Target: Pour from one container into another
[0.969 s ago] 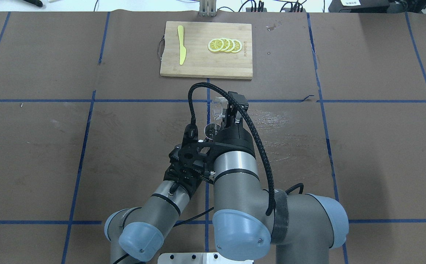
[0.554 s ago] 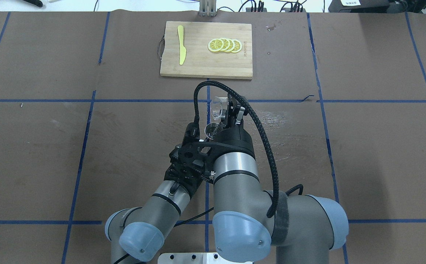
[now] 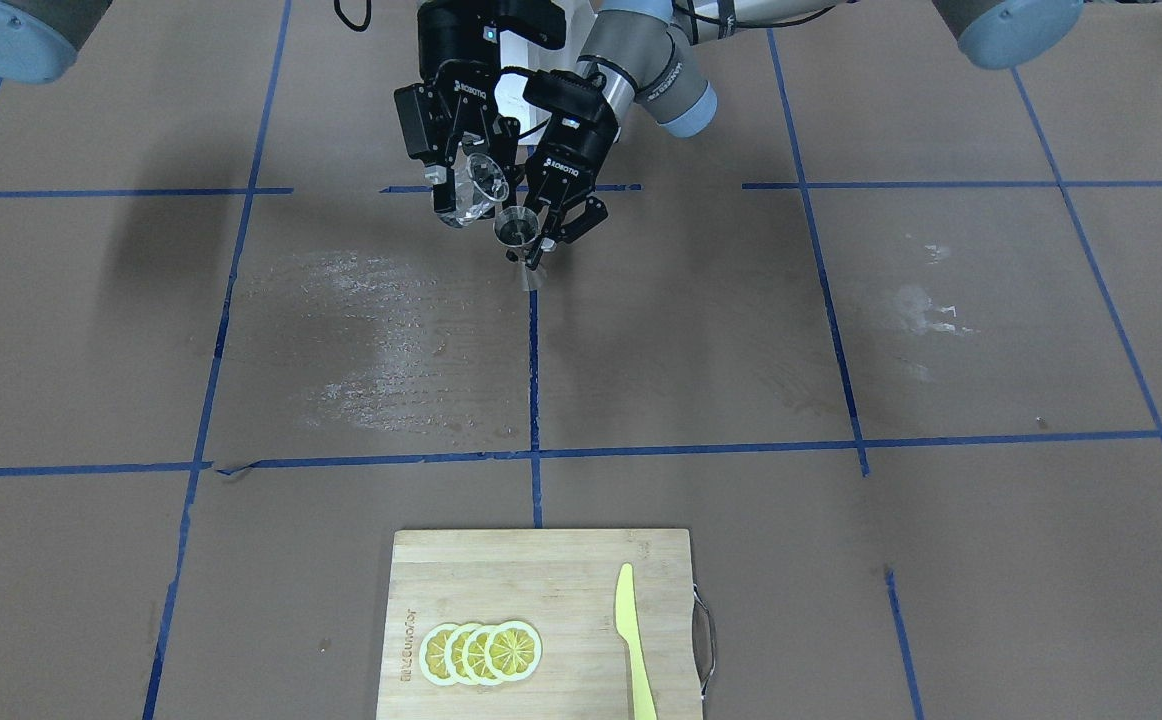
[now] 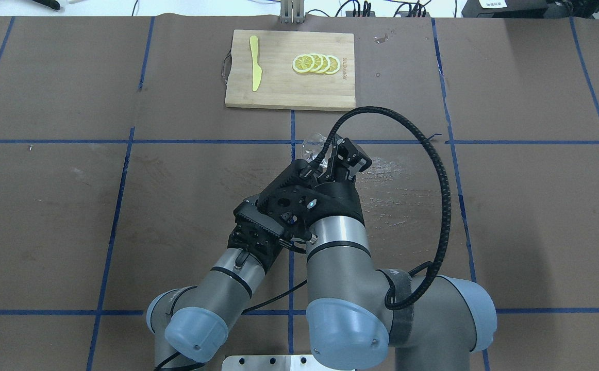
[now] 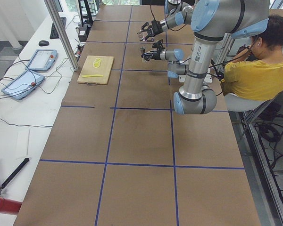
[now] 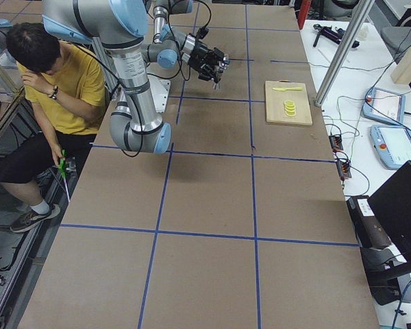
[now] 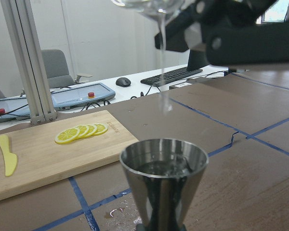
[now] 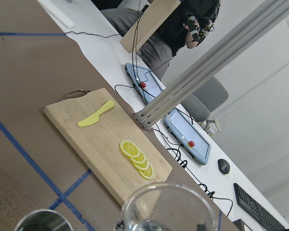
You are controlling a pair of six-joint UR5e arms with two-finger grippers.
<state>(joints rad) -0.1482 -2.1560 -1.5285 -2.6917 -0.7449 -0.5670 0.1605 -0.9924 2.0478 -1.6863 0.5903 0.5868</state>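
The clear glass cup is tilted steeply, held in my right gripper, which is shut on it. In the left wrist view a thin stream of clear liquid falls from the cup's lip. Just below stands the metal jigger, upright, with liquid showing inside it. My left gripper is shut on the jigger and holds it above the table. From overhead the cup shows ahead of the right gripper, and the jigger is hidden under the wrists. The right wrist view shows the cup rim and jigger mouth.
A wooden cutting board at the table's far side carries lemon slices and a yellow knife. A wet patch marks the brown paper near the grippers. A seated person in yellow is behind the robot.
My right wrist has rolled and its cable has swung out to the right. The glass cup has tipped back toward upright. The left arm has barely moved.
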